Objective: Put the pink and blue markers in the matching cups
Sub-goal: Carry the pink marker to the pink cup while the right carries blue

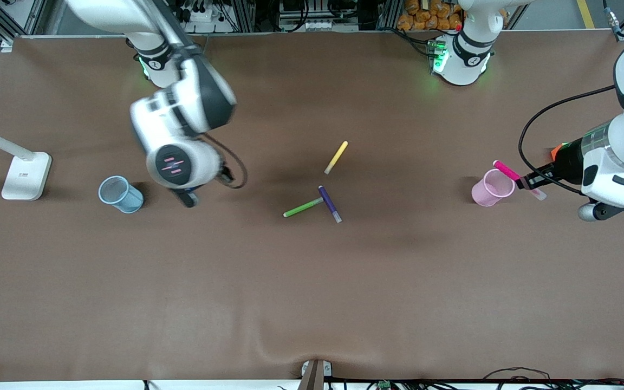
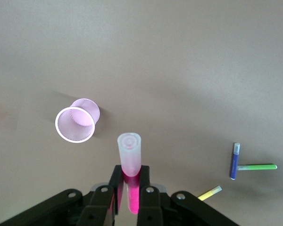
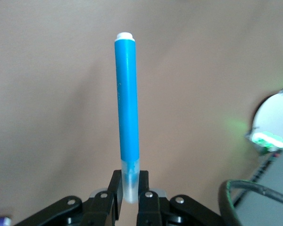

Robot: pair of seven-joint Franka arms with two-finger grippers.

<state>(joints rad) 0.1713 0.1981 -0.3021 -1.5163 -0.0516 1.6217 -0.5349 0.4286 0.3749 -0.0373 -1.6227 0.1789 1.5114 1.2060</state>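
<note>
My left gripper (image 1: 528, 180) is shut on the pink marker (image 1: 506, 170) and holds it in the air. The marker's pink end reaches over the rim of the pale pink cup (image 1: 491, 189). In the left wrist view the marker (image 2: 130, 153) sits between the fingers and the pink cup (image 2: 75, 124) stands upright off to one side. My right gripper (image 1: 188, 197) is still some way from the pale blue cup (image 1: 121, 194), which is upright. In the right wrist view this gripper (image 3: 128, 182) is shut on the pale end of the blue marker (image 3: 127, 108). The blue marker is hidden in the front view.
A yellow pen (image 1: 336, 157), a green pen (image 1: 303, 207) and a dark purple pen (image 1: 329, 203) lie mid-table; green and purple touch. A white lamp base (image 1: 26, 176) stands at the right arm's end, beside the blue cup.
</note>
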